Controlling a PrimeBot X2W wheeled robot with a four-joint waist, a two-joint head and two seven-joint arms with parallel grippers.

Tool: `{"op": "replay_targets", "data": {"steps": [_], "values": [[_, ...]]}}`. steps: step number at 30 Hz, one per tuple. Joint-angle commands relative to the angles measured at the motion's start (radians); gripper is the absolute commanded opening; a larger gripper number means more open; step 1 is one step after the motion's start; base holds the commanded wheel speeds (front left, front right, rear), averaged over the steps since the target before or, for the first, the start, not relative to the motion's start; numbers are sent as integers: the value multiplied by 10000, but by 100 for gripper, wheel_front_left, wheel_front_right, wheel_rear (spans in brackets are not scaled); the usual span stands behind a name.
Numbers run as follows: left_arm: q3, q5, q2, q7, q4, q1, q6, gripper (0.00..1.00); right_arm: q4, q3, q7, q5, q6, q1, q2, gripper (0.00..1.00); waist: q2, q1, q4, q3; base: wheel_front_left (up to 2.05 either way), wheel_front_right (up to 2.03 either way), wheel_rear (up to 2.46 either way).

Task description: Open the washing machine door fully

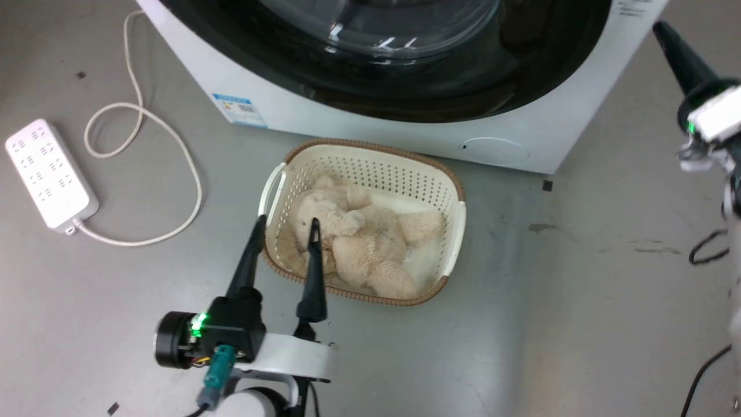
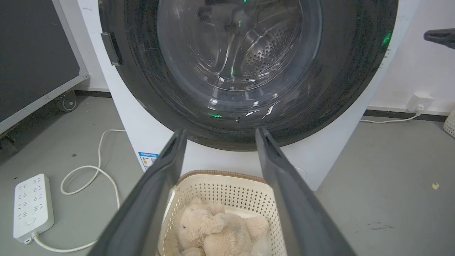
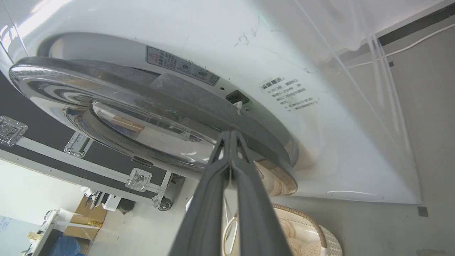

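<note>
Right claw (image 3: 230, 132) closed at the washing machine door (image 3: 149, 106), three o'clock edge; left claw (image 1: 288, 220) open over the laundry basket (image 1: 376, 147).

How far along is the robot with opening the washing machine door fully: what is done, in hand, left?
Done: the door is unlatched and stands ajar from the washing machine front. In hand: the shut right pincer has its tips at the door's rim. Left: swing the door wide open. The left pincer hangs open over the basket.
</note>
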Motion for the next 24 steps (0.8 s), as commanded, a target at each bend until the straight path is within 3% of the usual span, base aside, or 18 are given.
{"op": "replay_targets", "data": {"steps": [1, 4, 5, 7, 15, 24], "values": [[-213, -29, 8, -137, -69, -239, 119, 100, 574, -117, 279, 411, 8, -774, -76, 0, 0, -1, 184, 199, 0, 0, 0], [-428, -106, 8, -199, -109, -337, 262, 100, 1416, -273, 631, 746, 8, -1575, -225, 0, 0, -1, 346, 374, 0, 0, 0], [-733, -199, 8, -304, -146, -471, 456, 100, 2862, -423, 1567, 1356, 8, -2837, -468, 0, 0, -1, 584, 643, 0, 0, 0], [-819, -227, 8, -346, -156, -521, 520, 100, 3348, -468, 1946, 1600, 8, -3318, -558, 0, 0, -1, 667, 745, 0, 0, 0], [-1106, -326, 8, -512, -199, -739, 748, 100, 4577, -557, 2791, 2361, 9, -4735, -761, 0, 0, -1, 908, 1071, 0, 0, 0], [-1354, -409, 8, -679, -170, -874, 953, 100, 5392, -544, 3940, 3145, 9, -5147, -836, 0, 0, -1, 1020, 1066, 0, 0, 0]]}}
